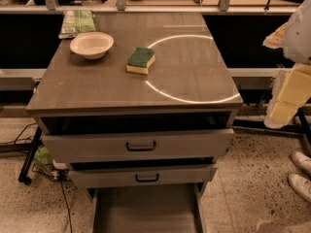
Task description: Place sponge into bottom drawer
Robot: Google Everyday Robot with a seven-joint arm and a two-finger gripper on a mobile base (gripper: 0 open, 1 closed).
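The sponge (141, 60), a small block with a dark green top over yellow foam, lies flat on the cabinet top (194, 76), a little left of its middle. The bottom drawer (146, 210) is pulled out below the two upper drawers, a wide shallow grey tray with side rails, and nothing shows inside it. My gripper (284, 103) hangs at the right edge of the view, beside the cabinet's right side and higher than the top. It is far to the right of the sponge and holds nothing that I can see.
A cream bowl (91, 44) and a green packet (77, 22) sit at the back left of the top. The two upper drawers (141, 146) with black handles stand slightly out. A person's shoes (301, 171) are on the floor at the right, and cables (29, 140) lie at the left.
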